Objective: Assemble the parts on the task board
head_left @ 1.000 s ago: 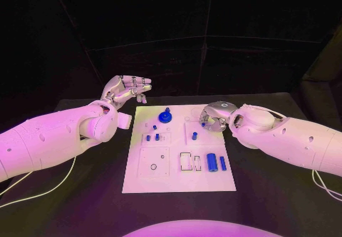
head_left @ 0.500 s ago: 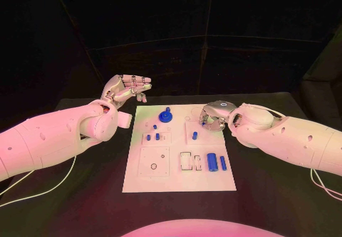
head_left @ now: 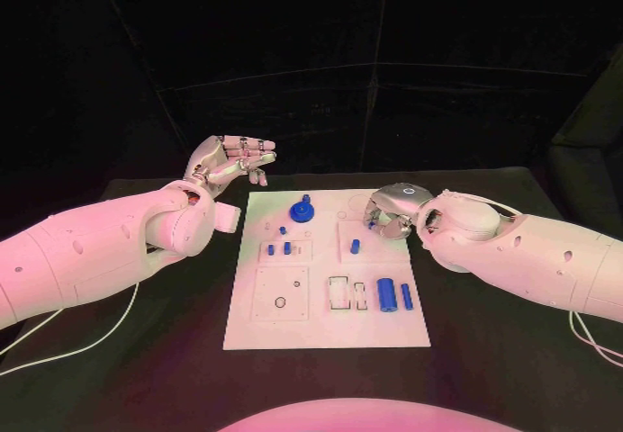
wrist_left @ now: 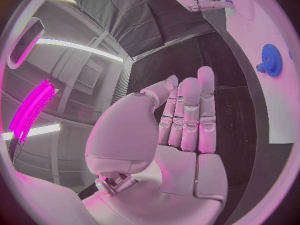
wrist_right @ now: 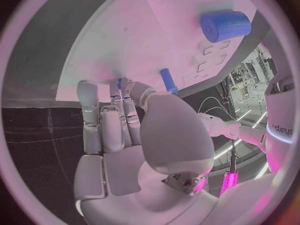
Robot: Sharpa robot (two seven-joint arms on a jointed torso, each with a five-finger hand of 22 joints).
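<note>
The white task board (head_left: 325, 328) lies in the middle of the table. My right hand (head_left: 392, 211) hangs over its far right part with fingers curled down. The fingertips (wrist_right: 103, 92) pinch a small blue part (wrist_right: 120, 83) just above the board. A blue peg (head_left: 355, 246) stands close by the hand. My left hand (head_left: 231, 162) is raised off the board's far left corner, fingers apart and holding nothing. A blue gear (head_left: 302, 212) sits at the far middle of the board, also seen in the left wrist view (wrist_left: 270, 60).
Three small blue pegs (head_left: 278, 247) stand left of centre. A large blue cylinder (head_left: 385, 292) and a thinner one (head_left: 406, 297) lie on the board's near right, beside rectangular slots (head_left: 338, 294). Black table (head_left: 493, 360) surrounds the board.
The right hand has shifted only slightly over the board's far right. The left hand has stayed where it was.
</note>
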